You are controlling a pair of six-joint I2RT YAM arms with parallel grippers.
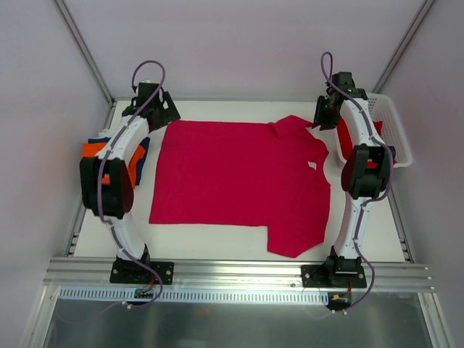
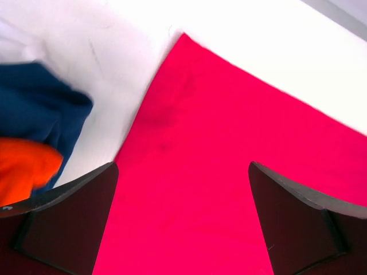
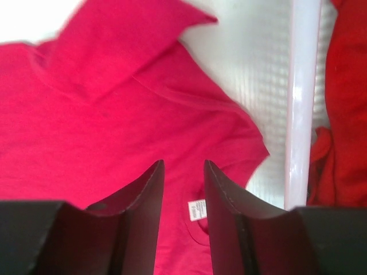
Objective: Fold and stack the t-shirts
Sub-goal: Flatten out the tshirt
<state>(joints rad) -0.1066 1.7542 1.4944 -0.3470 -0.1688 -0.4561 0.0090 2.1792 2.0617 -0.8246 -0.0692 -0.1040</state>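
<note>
Jaws of both arms are hovering empty over an unfolded crimson-pink cloth t-shirt (image 1: 232, 174) lying flat on the white tabletop (image 1: 217, 235).
Two shirts look finished, a folded orange one (image 2: 23, 166) and a folded navy one (image 2: 40, 103) sitting stacked at the left edge; a brighter red shirt (image 3: 344, 114) is waiting in the white plastic lattice basket (image 1: 395, 130). Left arm (image 1: 123, 145) is reaching to the far-left hem corner (image 2: 183, 43), jaws wide apart; right arm (image 1: 359, 130) is stretching over the collar (image 3: 198, 223) beside the flipped-in far sleeve (image 1: 293, 125), jaws slightly apart, gripping nothing.
</note>
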